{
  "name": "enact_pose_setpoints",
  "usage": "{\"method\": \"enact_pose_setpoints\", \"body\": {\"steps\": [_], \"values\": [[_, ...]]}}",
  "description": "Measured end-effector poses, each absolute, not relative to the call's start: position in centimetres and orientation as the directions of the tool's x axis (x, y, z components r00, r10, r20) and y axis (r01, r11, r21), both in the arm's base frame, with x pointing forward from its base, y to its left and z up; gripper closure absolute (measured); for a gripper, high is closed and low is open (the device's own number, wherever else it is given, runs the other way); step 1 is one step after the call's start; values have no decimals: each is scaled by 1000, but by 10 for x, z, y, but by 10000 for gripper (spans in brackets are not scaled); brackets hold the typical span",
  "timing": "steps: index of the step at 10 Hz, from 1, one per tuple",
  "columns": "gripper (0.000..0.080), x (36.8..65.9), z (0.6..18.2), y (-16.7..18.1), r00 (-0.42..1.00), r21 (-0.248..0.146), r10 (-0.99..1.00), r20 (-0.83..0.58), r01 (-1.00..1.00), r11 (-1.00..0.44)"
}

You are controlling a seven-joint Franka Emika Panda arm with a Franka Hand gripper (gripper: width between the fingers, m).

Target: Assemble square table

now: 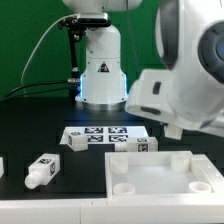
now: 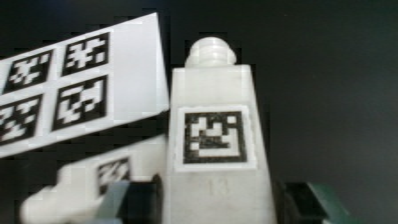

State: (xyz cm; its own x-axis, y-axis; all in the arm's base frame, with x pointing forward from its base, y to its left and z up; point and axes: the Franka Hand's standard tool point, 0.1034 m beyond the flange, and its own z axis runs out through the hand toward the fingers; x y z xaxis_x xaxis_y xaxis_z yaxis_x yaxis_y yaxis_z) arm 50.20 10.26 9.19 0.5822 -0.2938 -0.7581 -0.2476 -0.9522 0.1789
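My gripper (image 2: 199, 205) is clamped on one leg (image 2: 210, 130), held nearly level between my jaws. The tabletop slab (image 1: 165, 170) carries no legs yet; another leg (image 1: 42, 171) lies loose, well clear of my jaws.

- The exterior view looks level and low across the black table surface (image 1: 40, 120) toward the white robot base (image 1: 100, 70), from close range.
- The wrist view looks along the gripper, very close to a chunky white tagged leg (image 2: 217, 130).
- Both views share the flat white marker board (image 1: 108, 138) (image 2: 71, 85).
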Motion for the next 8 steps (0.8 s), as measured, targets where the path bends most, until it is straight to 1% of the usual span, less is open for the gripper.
{"method": "enact_pose_setpoints", "body": {"steps": [1,3,4,5,6,7,8], "values": [[511,513,96,99,631,167,-299,-716,-261,-951],[511,520,93,107,730,136,-297,-615,-273,-952],[511,526,97,109,772,115,-294,-563,-279,-953],[511,541,110,103,794,86,-295,-531,-296,-951],[511,566,127,95,841,34,-293,-456,-312,-949],[511,582,141,93,900,-13,-282,-332,-304,-953],[511,576,146,96,929,-26,-274,-250,-289,-957]]}}
